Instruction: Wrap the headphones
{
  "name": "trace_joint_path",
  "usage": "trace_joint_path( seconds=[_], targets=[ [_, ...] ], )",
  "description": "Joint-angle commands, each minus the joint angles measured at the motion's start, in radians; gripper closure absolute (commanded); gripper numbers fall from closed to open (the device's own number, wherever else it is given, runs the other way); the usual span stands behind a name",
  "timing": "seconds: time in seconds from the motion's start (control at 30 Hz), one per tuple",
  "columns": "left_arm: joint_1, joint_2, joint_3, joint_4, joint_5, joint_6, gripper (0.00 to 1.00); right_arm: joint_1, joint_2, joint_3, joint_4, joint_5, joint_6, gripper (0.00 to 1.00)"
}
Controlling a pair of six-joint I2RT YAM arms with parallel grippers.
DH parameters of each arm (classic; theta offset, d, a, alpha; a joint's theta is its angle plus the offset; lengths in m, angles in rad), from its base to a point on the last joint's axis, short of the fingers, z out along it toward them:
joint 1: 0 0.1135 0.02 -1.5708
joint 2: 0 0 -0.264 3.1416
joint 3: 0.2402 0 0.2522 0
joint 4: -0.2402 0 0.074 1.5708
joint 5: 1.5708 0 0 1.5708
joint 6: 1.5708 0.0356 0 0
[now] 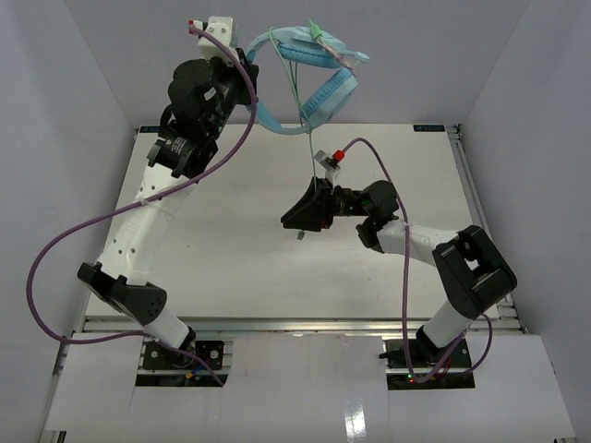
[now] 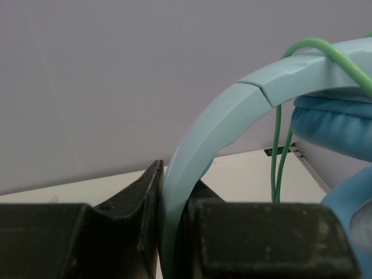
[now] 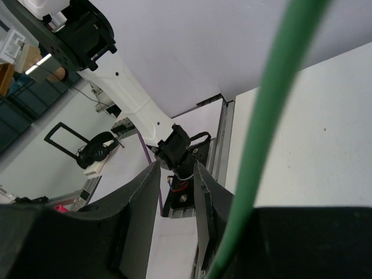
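- Flat white table (image 1: 240, 277): both arms are raised above it, and nothing of the task rests on it.
- Light blue over-ear headphones (image 1: 319, 78) with padded cups: carried high above the table's far edge, presumably so the cord hangs free for winding.
- Left gripper (image 2: 165, 192): jaws pressed tight on the curved blue headband (image 2: 232, 110), acting as the anchor.
- Right gripper (image 3: 174, 174): jaws slightly apart, with nothing seen between them.
- Thin pale-green cable (image 3: 273, 128): draped over the headband, it drops to the right gripper and crosses outside one finger. It is not pinched.
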Motion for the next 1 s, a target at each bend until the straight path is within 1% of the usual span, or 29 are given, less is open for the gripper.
trace_joint_path(
  seconds=[0.0,0.17,0.5,0.77,0.83,0.97],
  targets=[
    [0.001,-0.087,-0.014,0.167,-0.087,-0.019,1.0,0.003,-0.054,-0.013,0.055,0.024,-0.04,0.65],
    [0.001,-0.067,0.023,0.161,-0.122,0.02,1.0,0.003,-0.092,-0.026,0.024,0.028,-0.079,0.68],
    [0.001,-0.021,0.075,0.157,-0.184,0.091,1.0,0.003,-0.138,-0.049,-0.063,0.039,-0.162,0.71],
    [0.001,-0.006,0.088,0.167,-0.224,0.148,1.0,0.003,-0.188,-0.049,-0.185,0.048,-0.272,0.77],
    [0.001,-0.004,0.08,0.167,-0.235,0.159,1.0,0.003,-0.203,-0.03,-0.282,0.057,-0.349,0.8],
    [0.001,0.002,0.044,0.173,-0.259,0.186,1.0,0.003,-0.22,0.058,-0.561,0.097,-0.538,0.92]
  ],
)
